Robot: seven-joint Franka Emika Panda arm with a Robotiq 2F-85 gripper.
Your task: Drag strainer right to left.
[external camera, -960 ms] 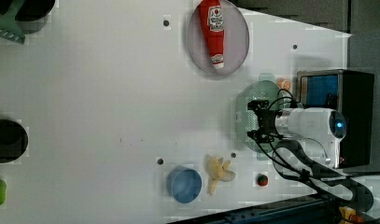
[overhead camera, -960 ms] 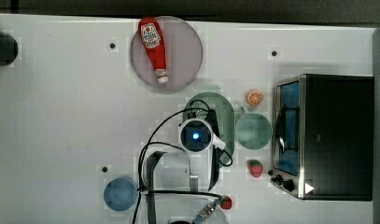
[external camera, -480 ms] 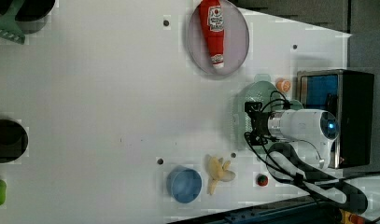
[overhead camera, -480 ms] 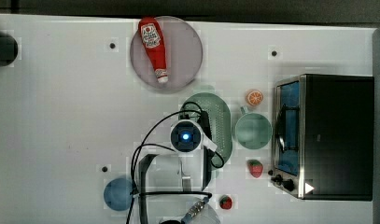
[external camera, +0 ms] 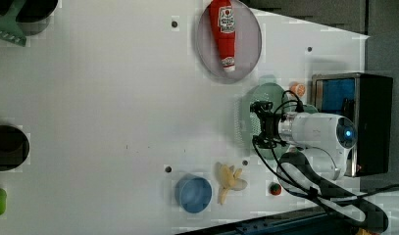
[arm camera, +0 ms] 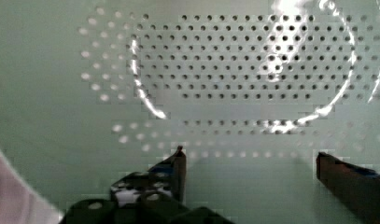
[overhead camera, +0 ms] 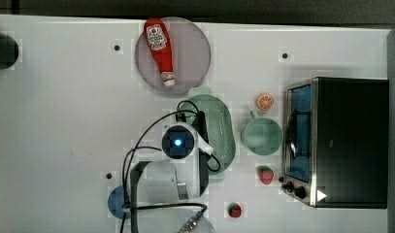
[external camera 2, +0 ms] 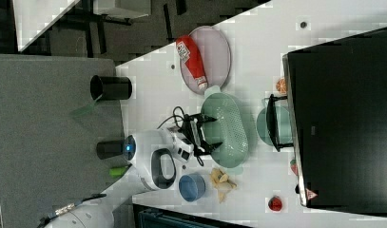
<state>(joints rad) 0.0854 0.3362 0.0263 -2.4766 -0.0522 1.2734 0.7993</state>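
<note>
One strainer [overhead camera: 218, 130] lay on the white table [overhead camera: 64, 121], pale green and oval, and it served as the landmark for everything else. One gripper [arm camera: 250, 170] hung inside its bowl, and in the wrist view both dark fingers [arm camera: 176, 168] stood spread apart over the perforated floor, clamped on nothing that could be seen. One grey plate [overhead camera: 185, 48] sat just beyond the strainer's end toward the top view's top, with one red ketchup bottle [overhead camera: 158, 48] lying on it. One green mug [overhead camera: 262, 137] stood just beside the strainer on the top view's right, and one black toaster oven [overhead camera: 350, 141] sat past the mug. One orange slice [overhead camera: 264, 102] rested near the mug. Two small red fruits showed: one strawberry [overhead camera: 265, 174] and another red fruit [overhead camera: 234, 210], both off the strainer's lower end in the top view. One blue bowl [external camera: 193, 194] and one peeled banana [external camera: 229, 182] lay together, apart from the strainer, toward the left view's bottom.
</note>
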